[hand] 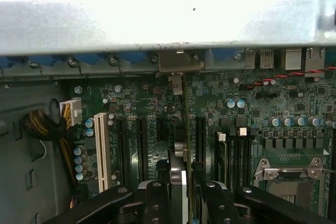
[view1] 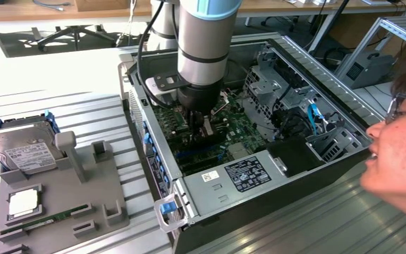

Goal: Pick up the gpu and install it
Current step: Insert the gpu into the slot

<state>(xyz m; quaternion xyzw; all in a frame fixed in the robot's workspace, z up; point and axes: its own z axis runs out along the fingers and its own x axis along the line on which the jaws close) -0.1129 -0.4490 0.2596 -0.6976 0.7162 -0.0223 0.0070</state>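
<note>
The open computer case [view1: 259, 137] lies on its side right of the grey parts tray [view1: 62, 196], which holds the hard drive [view1: 23, 151] at its far end. The arm reaches down into the case over the green motherboard [hand: 157, 129]. There the gripper [hand: 181, 192] is closed on the gpu [hand: 181, 145], a thin dark card held edge-down among the expansion slots, its silver bracket [hand: 181, 61] against the case wall. It looks light, stiff and fragile; gripping its top edge seems safest.
</note>
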